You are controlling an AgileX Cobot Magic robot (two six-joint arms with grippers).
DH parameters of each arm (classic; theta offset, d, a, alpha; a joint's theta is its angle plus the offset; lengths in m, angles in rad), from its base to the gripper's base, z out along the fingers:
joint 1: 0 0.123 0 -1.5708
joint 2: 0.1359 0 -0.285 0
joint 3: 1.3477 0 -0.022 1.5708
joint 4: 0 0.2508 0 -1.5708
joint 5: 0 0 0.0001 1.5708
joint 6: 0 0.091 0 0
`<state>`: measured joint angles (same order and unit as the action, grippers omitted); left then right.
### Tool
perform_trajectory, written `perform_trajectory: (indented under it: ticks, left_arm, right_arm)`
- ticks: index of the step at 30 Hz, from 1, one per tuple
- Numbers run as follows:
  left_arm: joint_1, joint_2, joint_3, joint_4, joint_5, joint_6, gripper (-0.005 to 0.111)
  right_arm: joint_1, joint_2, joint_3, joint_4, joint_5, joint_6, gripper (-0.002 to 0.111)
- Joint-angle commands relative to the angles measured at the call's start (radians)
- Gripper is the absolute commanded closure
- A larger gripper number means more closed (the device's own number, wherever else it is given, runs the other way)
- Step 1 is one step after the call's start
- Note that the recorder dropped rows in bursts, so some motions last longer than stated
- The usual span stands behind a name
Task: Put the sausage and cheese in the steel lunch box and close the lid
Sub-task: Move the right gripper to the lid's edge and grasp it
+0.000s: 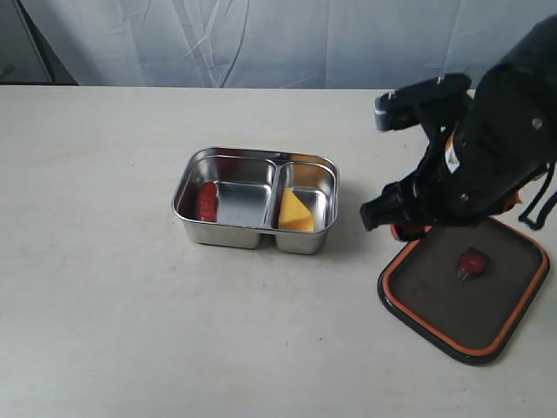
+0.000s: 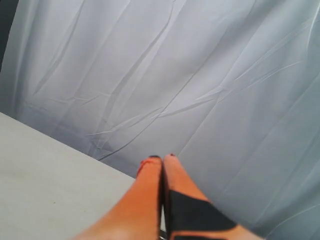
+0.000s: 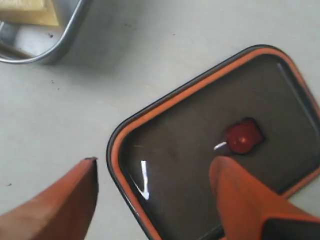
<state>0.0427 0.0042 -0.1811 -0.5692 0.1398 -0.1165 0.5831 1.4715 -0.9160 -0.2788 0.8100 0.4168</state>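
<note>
Left claw [image 2: 161, 159], orange fingers [image 2: 145, 195] together, pale table [image 2: 45, 175] below, wrinkled white cloth [image 2: 200, 75] behind, perhaps a curtain.

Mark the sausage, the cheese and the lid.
sausage [image 1: 206, 201]: exterior view, middle of its red body.
cheese [image 1: 294, 212]: exterior view, yellow top face.
lid [image 1: 435, 296]: exterior view, bare dark panel.

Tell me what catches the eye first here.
The shiny steel lunch box sits at centre, with the red sausage in its larger compartment and the yellow cheese in the smaller. To its right the orange-rimmed dark lid lies flat, the right claw open over its edge.
</note>
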Motion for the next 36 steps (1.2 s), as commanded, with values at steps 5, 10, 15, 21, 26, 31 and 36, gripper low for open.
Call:
perform_trajectory:
  ticks: [5,10,15,21,26,31,36]
  left_arm:
    - [-0.006,-0.004,-0.008,0.008,0.047,0.005,0.107]
    - [-0.006,-0.004,-0.008,0.015,0.045,0.005,0.107]
    - [-0.006,-0.004,-0.008,-0.019,0.043,0.005,0.107]
    - [-0.006,-0.004,-0.008,0.005,0.073,0.005,0.107]
    - [-0.006,-0.004,-0.008,0.169,0.179,0.054,0.107]
    - [-0.006,-0.004,-0.008,0.11,0.164,0.116,0.107]
    - [-0.006,-0.004,-0.008,0.02,0.166,0.142,0.107]
  right_arm:
    - [-0.004,0.181,0.075,0.075,-0.248,0.007,0.045]
    - [-0.004,0.278,0.075,0.134,-0.289,0.007,0.045]
    - [-0.004,0.313,0.075,0.134,-0.281,0.007,0.045]
    - [-0.004,0.314,0.075,0.132,-0.289,0.007,0.045]
    - [-0.004,0.318,0.075,0.132,-0.319,0.007,0.045]
    - [-0.004,0.341,0.075,0.154,-0.309,0.007,0.045]
    - [-0.004,0.399,0.075,0.154,-0.326,0.007,0.066]
